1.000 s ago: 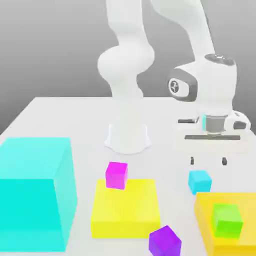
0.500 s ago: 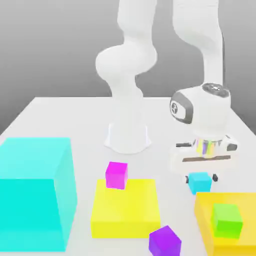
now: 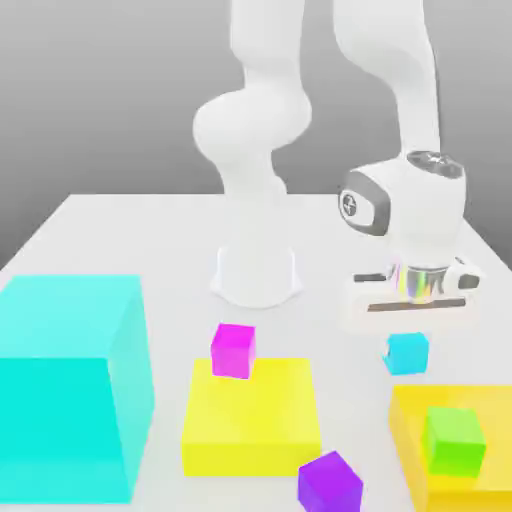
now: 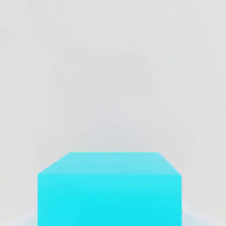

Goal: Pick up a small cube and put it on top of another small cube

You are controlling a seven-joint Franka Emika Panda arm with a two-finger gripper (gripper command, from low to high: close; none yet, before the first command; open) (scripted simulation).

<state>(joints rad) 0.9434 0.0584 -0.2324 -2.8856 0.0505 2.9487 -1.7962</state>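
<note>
The small cyan cube (image 3: 407, 353) hangs just under my hand, a little above the white table (image 3: 110, 235), on the exterior view's right. My gripper (image 3: 407, 344) is shut on it from above. The hand view has the cyan cube (image 4: 109, 190) close up against the pale table. The small bright green cube (image 3: 453, 441) rests on an orange-yellow block (image 3: 412, 425) in the near right corner, just in front of and below the held cube.
A huge cyan block (image 3: 65, 385) takes up the near left. A flat yellow block (image 3: 250, 415) lies in the middle, a magenta small cube (image 3: 233, 350) at its far left corner. A purple small cube (image 3: 329, 483) sits in front. The arm's base (image 3: 256, 275) stands behind.
My hand came down over the cyan cube and the fingers shut on it. Since then the cube has risen slightly off the table.
</note>
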